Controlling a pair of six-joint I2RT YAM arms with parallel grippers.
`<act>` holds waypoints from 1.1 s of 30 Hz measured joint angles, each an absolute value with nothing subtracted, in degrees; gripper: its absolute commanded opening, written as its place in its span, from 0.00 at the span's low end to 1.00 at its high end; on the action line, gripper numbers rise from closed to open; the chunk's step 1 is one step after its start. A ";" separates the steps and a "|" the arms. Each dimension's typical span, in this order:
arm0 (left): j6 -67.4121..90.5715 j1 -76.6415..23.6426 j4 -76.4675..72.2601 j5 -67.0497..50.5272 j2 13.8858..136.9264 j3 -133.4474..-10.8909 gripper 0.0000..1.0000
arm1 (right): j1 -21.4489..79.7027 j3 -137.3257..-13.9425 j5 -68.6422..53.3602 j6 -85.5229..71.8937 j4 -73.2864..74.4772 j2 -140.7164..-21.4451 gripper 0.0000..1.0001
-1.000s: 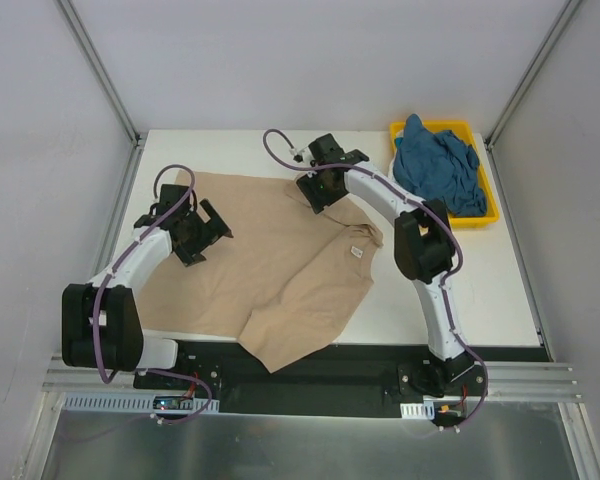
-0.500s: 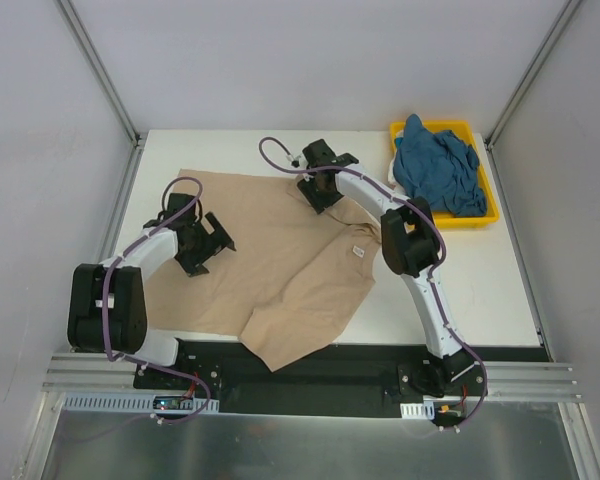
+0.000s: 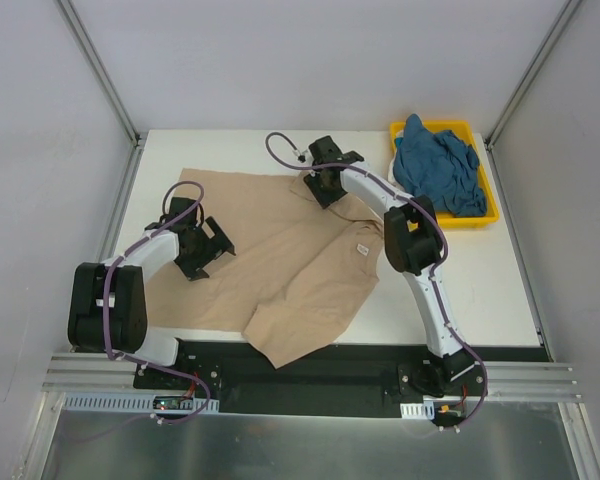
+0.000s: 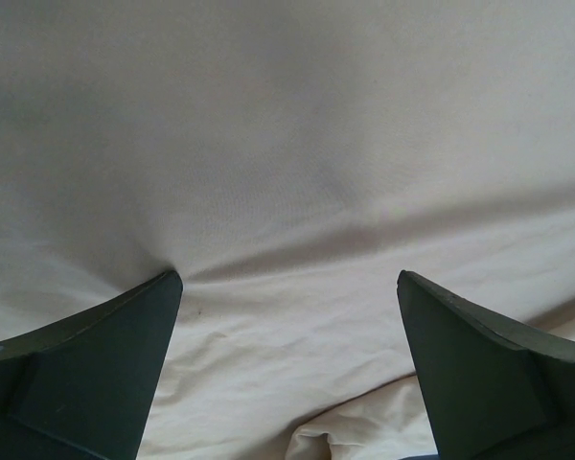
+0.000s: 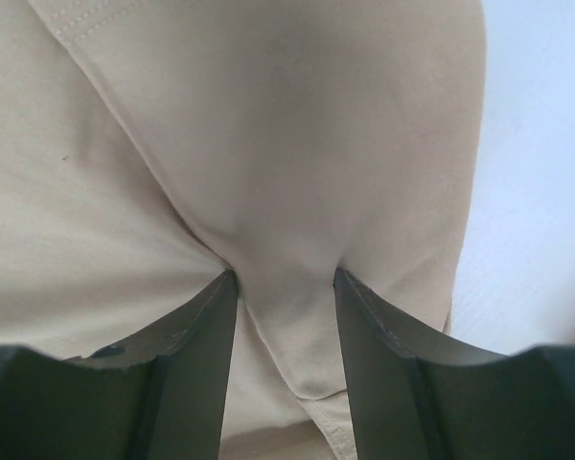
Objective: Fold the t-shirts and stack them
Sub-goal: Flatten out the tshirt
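The tan t-shirt (image 3: 280, 260) lies spread on the white table, its white neck label (image 3: 359, 251) at the right. My left gripper (image 3: 212, 245) is open and rests on the shirt's left part; in the left wrist view (image 4: 287, 278) only tan cloth (image 4: 297, 144) lies between the wide-apart fingers. My right gripper (image 3: 320, 195) is at the shirt's far edge. In the right wrist view (image 5: 286, 273) it is part open over the tan cloth (image 5: 268, 125). The teal t-shirt (image 3: 440, 165) lies crumpled in the tray.
The yellow tray (image 3: 492, 205) stands at the back right corner of the table. Grey walls with metal posts close in the left, back and right sides. Bare white table (image 3: 460, 280) shows right of the tan shirt.
My left arm has drawn its elbow slightly away from the left edge, and its gripper has slid slightly nearer on the shirt. My right gripper has barely moved; the shirt's far edge has shifted slightly to the right.
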State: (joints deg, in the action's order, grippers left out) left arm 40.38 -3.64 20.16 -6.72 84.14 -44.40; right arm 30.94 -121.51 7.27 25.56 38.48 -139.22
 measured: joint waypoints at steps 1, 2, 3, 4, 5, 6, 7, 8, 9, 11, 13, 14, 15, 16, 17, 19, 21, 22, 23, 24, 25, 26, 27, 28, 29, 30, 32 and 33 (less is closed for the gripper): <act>40.45 -3.64 20.29 -6.46 84.09 -44.40 0.99 | 30.72 -121.51 7.22 25.58 38.24 -139.22 0.48; 40.45 -3.64 20.38 -6.22 84.09 -44.40 0.99 | 30.50 -121.51 7.18 25.58 38.04 -139.22 0.48; 40.47 -3.64 20.47 -5.98 84.09 -44.40 0.99 | 30.30 -121.51 7.11 25.58 37.91 -139.22 0.48; 40.47 -3.64 20.51 -5.85 84.07 -44.40 0.99 | 30.15 -121.51 7.07 25.61 37.82 -139.22 0.48; 40.45 -3.64 20.56 -5.74 84.05 -44.40 0.99 | 30.04 -121.51 7.03 25.65 37.76 -139.22 0.48; 40.45 -3.64 20.67 -5.54 84.03 -44.40 0.99 | 29.98 -121.51 7.03 25.76 37.74 -139.24 0.48; 40.45 -3.64 20.80 -5.28 84.01 -44.40 0.99 | 29.91 -121.51 7.03 25.89 37.69 -139.24 0.47; 40.45 -3.64 20.88 -4.99 83.99 -44.40 0.99 | 29.91 -121.51 7.05 26.04 37.63 -139.26 0.47; 40.45 -3.64 20.97 -4.60 83.96 -44.40 0.99 | 29.91 -121.51 7.07 26.20 37.52 -139.26 0.46; 40.45 -3.64 21.23 -3.81 83.90 -44.40 0.99 | 29.89 -121.51 7.09 26.44 37.34 -139.26 0.44; 40.42 -3.64 21.54 -2.79 83.81 -44.38 0.99 | 29.80 -121.51 7.77 26.85 36.82 -139.26 0.40; 40.40 -3.62 21.85 -2.11 83.66 -44.38 0.99 | 29.61 -121.56 8.40 27.16 36.47 -139.28 0.40; 40.40 -3.38 22.31 -1.30 83.53 -44.34 0.99 | 29.30 -121.60 8.88 27.33 36.16 -139.28 0.39; 40.38 -3.25 22.68 -0.84 83.44 -44.31 0.99 | 29.02 -121.62 9.30 27.46 35.88 -139.28 0.39; 40.38 -3.05 23.11 -0.12 83.37 -44.31 0.99 | 28.62 -121.71 9.89 27.73 35.57 -139.28 0.39; 40.34 -2.92 23.53 0.75 83.29 -44.29 0.99 | 27.81 -121.82 10.96 28.18 35.16 -139.28 0.38; 40.29 -2.90 24.08 1.69 83.24 -44.29 0.99 | 27.18 -121.84 11.44 28.40 34.85 -139.28 0.37; 40.27 -2.90 24.32 2.02 83.24 -44.29 0.99 | 26.87 -121.84 11.51 28.45 34.81 -139.28 0.37; 40.25 -2.90 24.43 2.20 83.24 -44.29 0.99 | 26.65 -121.84 11.49 28.42 34.83 -139.28 0.36; 40.25 -2.90 24.51 2.28 83.24 -44.29 0.99 | 26.48 -121.84 11.33 28.40 34.79 -139.28 0.36; 40.25 -2.90 24.56 2.37 83.24 -44.29 0.99 | 26.41 -121.84 11.27 28.36 34.76 -139.28 0.36; 40.25 -2.90 24.60 2.48 83.24 -44.29 0.99 | 26.39 -121.84 11.22 28.32 34.74 -139.28 0.36; 40.23 -2.90 24.71 2.57 83.24 -44.29 0.99 | 26.44 -121.93 11.22 28.21 34.74 -139.31 0.36; 40.23 -2.90 24.77 2.66 83.24 -44.29 0.99 | 26.46 -122.08 11.27 28.12 34.74 -139.37 0.38; 40.23 -2.90 24.84 2.79 83.24 -44.29 0.99 | 26.46 -122.52 11.53 28.08 34.76 -139.61 0.39; 40.23 -2.90 24.95 3.01 83.24 -44.29 0.99 | 26.57 -123.31 12.05 27.94 34.74 -140.03 0.40; 40.23 -2.90 25.17 3.29 83.22 -44.29 0.99 | 26.61 -125.21 13.30 27.66 34.70 -141.03 0.41; 40.23 -2.90 25.28 3.46 83.20 -44.29 0.99 | 26.57 -126.37 14.11 27.57 34.46 -141.67 0.42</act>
State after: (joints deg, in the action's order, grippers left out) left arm 40.23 -2.90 25.28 3.46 83.20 -44.29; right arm 26.57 -126.37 14.11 27.57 34.46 -141.67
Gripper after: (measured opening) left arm 0.992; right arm 0.398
